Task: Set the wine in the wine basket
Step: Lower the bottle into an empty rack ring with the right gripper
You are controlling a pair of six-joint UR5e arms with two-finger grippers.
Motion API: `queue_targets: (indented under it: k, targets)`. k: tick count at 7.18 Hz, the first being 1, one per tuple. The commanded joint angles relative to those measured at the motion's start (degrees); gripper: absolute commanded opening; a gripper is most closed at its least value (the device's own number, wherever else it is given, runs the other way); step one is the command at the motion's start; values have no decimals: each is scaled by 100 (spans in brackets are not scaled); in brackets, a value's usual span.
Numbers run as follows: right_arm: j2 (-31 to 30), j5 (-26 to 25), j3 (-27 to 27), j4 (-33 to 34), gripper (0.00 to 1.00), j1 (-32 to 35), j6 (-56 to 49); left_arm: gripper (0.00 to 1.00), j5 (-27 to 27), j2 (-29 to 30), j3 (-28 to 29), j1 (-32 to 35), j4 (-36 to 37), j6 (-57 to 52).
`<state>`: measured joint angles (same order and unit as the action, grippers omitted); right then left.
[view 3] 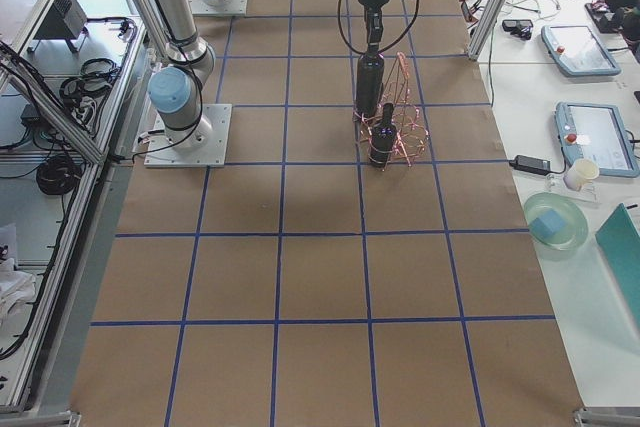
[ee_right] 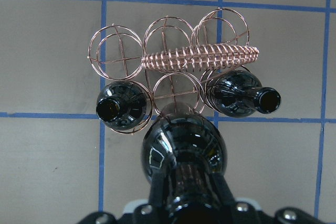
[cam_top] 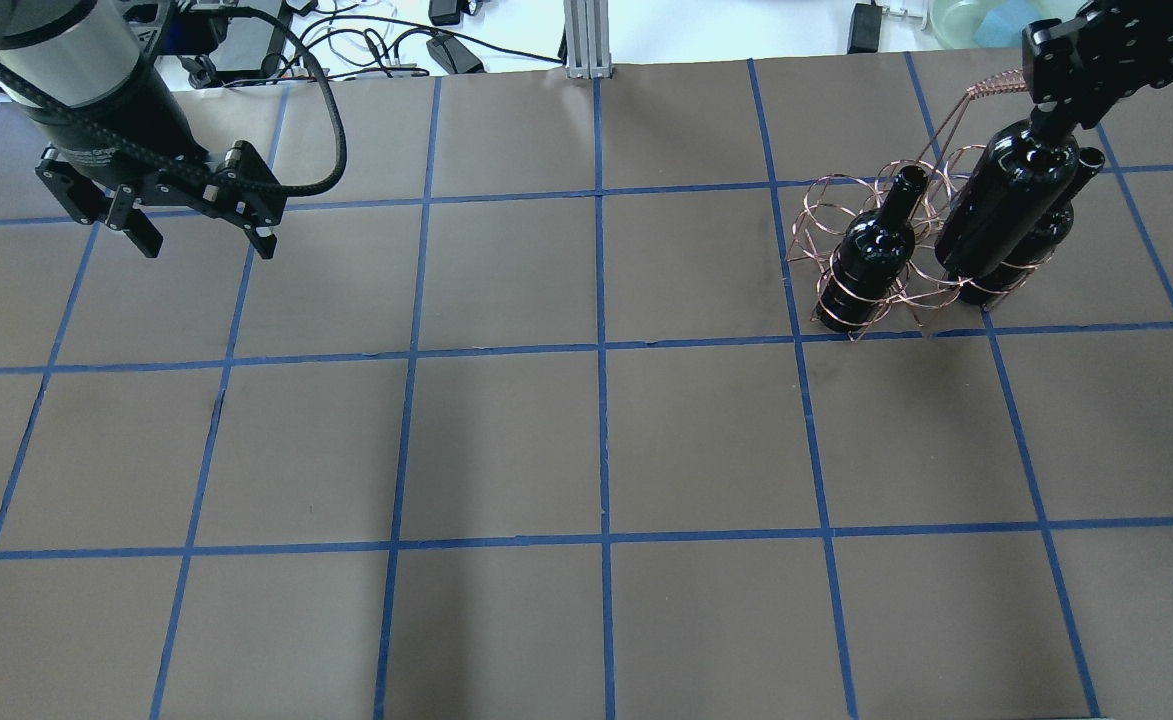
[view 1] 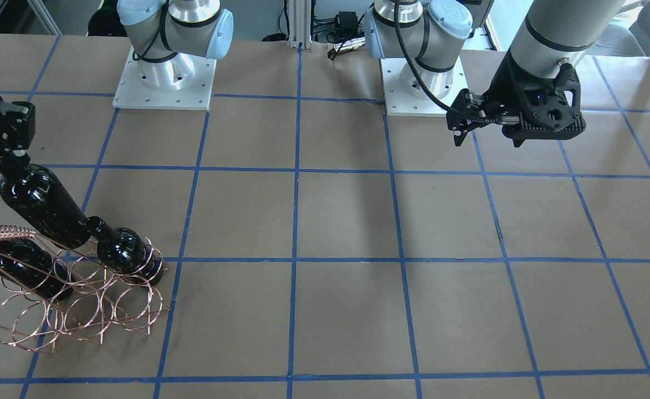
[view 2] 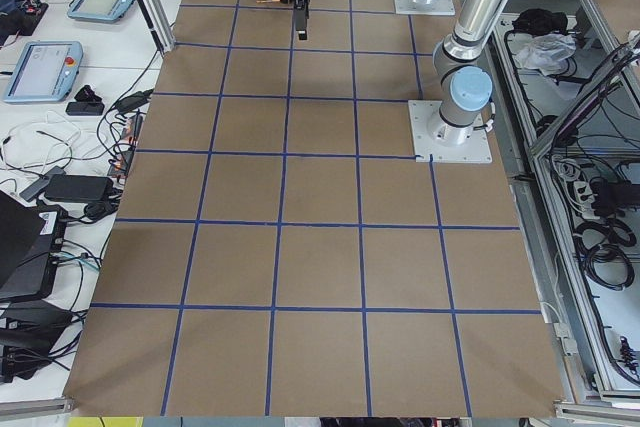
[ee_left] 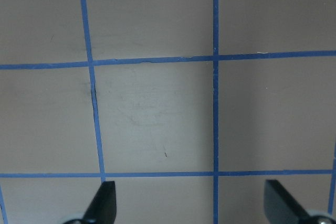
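The copper wire wine basket (cam_top: 826, 195) stands at the table's far right; it also shows in the front view (view 1: 81, 316) and the right wrist view (ee_right: 199, 56). Two black bottles (cam_top: 871, 255) (cam_top: 1041, 240) stand in its near row's end hoops. My right gripper (cam_top: 1051, 120) is shut on the neck of a third wine bottle (cam_top: 1006, 200) and holds it upright, its base over the middle hoop between them (ee_right: 184, 150). I cannot tell whether the base is inside the hoop. My left gripper (cam_top: 208, 245) is open and empty, above the far left of the table.
The basket's coiled handle (view 1: 3, 233) rises beside the held bottle. The brown table (cam_top: 596, 450) has a blue tape grid. The arm bases (view 1: 164, 77) (view 1: 424, 83) stand at the robot's edge. Cables and tablets (view 2: 40, 67) lie beyond the far edge.
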<state>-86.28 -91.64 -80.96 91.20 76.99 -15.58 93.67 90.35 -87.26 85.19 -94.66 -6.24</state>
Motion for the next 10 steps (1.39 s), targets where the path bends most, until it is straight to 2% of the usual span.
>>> queue_targets:
  k: [1, 3, 5, 10]
  targets:
    - [128, 67, 19, 230, 0, -44, -50, 100, 11, 114, -1, -29, 455, 0]
    - [286, 58, 19, 345, 0, -53, -59, 100, -7, 89, -10, 15, 440, 52]
    - [348, 76, 19, 346, 0, -53, -41, 100, 11, 1, -10, -29, 62, 70]
    - [471, 76, -7, 380, 0, -53, -41, 100, 45, -52, -46, -20, 18, 53]
